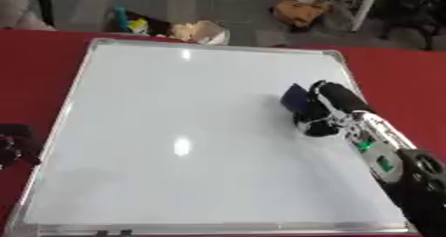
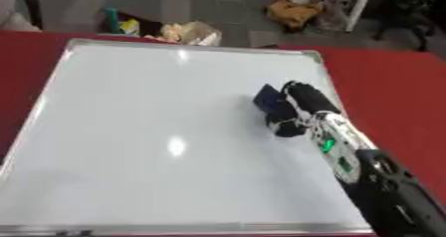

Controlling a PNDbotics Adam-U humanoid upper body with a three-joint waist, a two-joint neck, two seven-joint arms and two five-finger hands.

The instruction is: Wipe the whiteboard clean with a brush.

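In the left eye view, a whiteboard (image 1: pixel 174 131) with a silver frame is seen lying flat on a red counter (image 1: pixel 39 66). Its white surface looks clean, and only two bright reflections of light are noticed on it. The right hand (image 1: pixel 327 111) is brought in from the lower right side and is placed over the right part of the board, near the right frame. Its fingers are curled around a dark blue brush (image 1: pixel 294 97), which sticks out to the upper left of the hand. The brush seems to be touching the board surface, but the contact itself cannot be told with certainty. At the left edge, on the red counter just beside the board frame, the left hand (image 1: pixel 16 144) is partly shown as a dark shape; whether its fingers are apart or together cannot be told.

In the right eye view, the right hand (image 2: pixel 296 109) is seen closed on the brush (image 2: pixel 268 97) in the same way, with the silver and black forearm running down to the lower right corner. The left hand is not shown here. Beyond the far edge of the counter, some mixed objects are seen on the grey floor (image 2: pixel 218 7).
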